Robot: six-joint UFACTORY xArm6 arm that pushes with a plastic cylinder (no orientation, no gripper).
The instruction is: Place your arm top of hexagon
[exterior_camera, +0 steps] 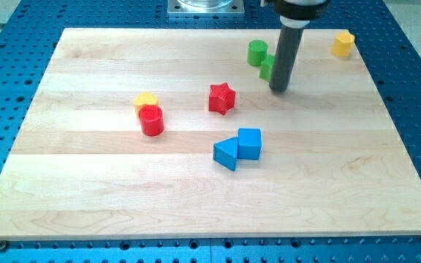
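My tip (278,89) rests on the wooden board (86,183) at the view's upper right. It stands just right of a green block (267,67) that the rod partly hides; its shape is unclear. A green cylinder (257,52) sits just up and left of that block. A yellow hexagon block (343,44) lies at the board's top right corner, well to the right of and above my tip. A red star (222,98) lies left of my tip.
A red cylinder (151,120) touches a yellow block (145,101) at the view's centre left. A blue cube (249,143) and a blue triangular block (226,153) sit together below the star. Blue perforated table (415,109) surrounds the board.
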